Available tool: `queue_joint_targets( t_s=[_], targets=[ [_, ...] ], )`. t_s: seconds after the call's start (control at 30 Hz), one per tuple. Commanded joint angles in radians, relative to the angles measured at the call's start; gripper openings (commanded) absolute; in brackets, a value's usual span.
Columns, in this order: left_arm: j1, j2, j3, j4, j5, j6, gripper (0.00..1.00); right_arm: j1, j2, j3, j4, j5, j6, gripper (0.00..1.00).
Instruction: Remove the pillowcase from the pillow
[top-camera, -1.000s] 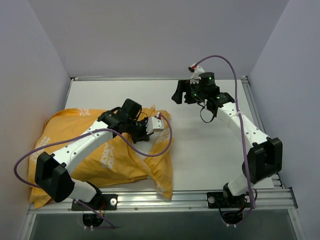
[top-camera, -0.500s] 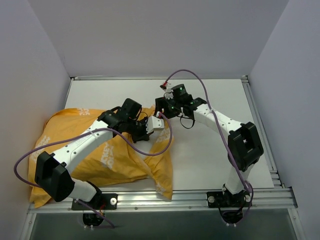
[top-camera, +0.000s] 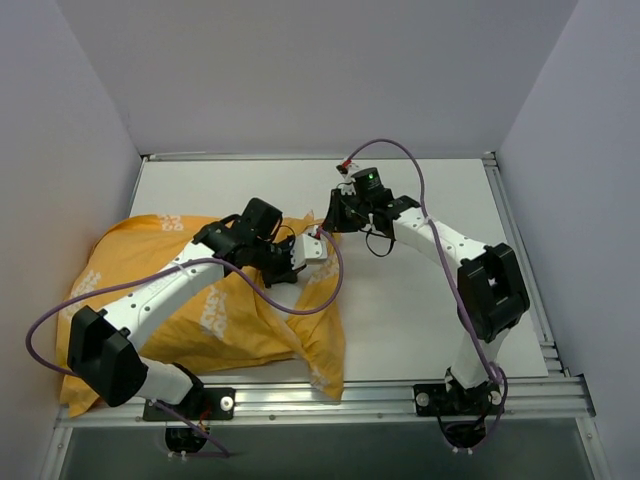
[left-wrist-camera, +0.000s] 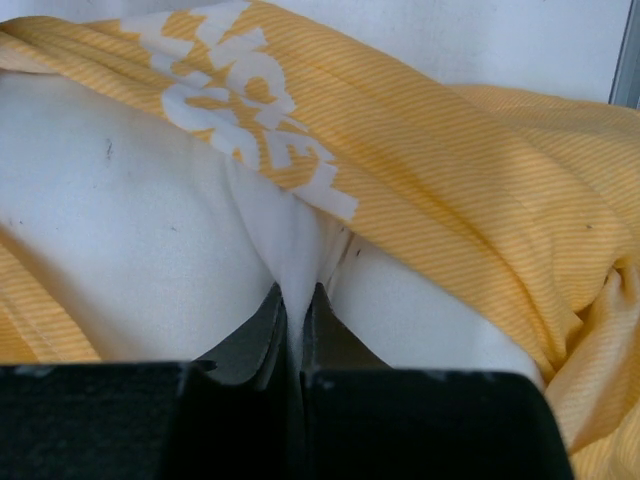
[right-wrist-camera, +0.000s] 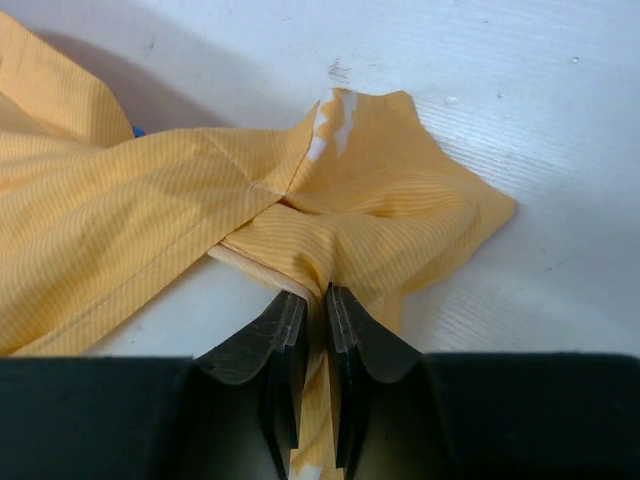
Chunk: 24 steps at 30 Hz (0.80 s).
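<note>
From above, the pillowcase (top-camera: 240, 335) bulges at the desk's (top-camera: 420, 300) 8 o'clock, with both arms meeting at its 2 o'clock corner. The left pincer (left-wrist-camera: 293, 305) is clamped on a thin fold of white pillow (left-wrist-camera: 130, 230) (little cloth, so it could slip out). The right pincer (right-wrist-camera: 310, 305) is closed on the pillowcase's corner tip, a shallow hold that may pull free.

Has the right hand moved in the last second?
Yes. Judged against the rear rail, the right hand has swung left and slightly nearer, off open tabletop to the corner of the pillowcase, which it now pinches.
</note>
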<state>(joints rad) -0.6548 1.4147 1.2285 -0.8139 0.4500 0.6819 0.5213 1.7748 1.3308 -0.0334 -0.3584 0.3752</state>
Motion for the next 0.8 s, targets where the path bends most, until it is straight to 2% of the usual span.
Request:
queue_joint_targets(
  t_s=[0.0, 0.1, 0.27, 0.33, 0.43, 0.53, 0.6, 0.77],
  targets=[
    [0.0, -0.045, -0.02, -0.14, 0.019, 0.019, 0.02, -0.05, 0.005, -0.012, -0.005, 0.133, 0.04, 0.14],
    [0.0, -0.051, -0.023, -0.154, 0.029, 0.025, 0.02, -0.069, 0.055, 0.011, -0.023, 0.168, 0.048, 0.0],
    [0.023, -0.071, 0.026, -0.159, 0.055, -0.018, 0.02, -0.073, 0.129, 0.039, -0.031, 0.188, 0.041, 0.0],
    [0.081, -0.076, 0.122, -0.162, 0.081, -0.065, 0.02, -0.093, 0.147, 0.013, -0.017, 0.234, 0.059, 0.0],
    [0.145, -0.066, 0.277, -0.223, 0.154, -0.058, 0.02, -0.145, 0.153, -0.069, 0.07, 0.231, 0.117, 0.0],
    [0.17, -0.069, 0.322, -0.266, 0.174, -0.033, 0.02, -0.198, 0.179, -0.122, 0.153, 0.173, 0.155, 0.0],
    [0.181, -0.077, 0.306, -0.255, 0.174, -0.042, 0.02, -0.187, 0.218, -0.128, 0.174, 0.141, 0.162, 0.0],
    [0.228, -0.051, 0.333, -0.067, 0.046, -0.221, 0.02, -0.117, 0.175, -0.223, 0.295, 0.102, 0.231, 0.0]
  ],
)
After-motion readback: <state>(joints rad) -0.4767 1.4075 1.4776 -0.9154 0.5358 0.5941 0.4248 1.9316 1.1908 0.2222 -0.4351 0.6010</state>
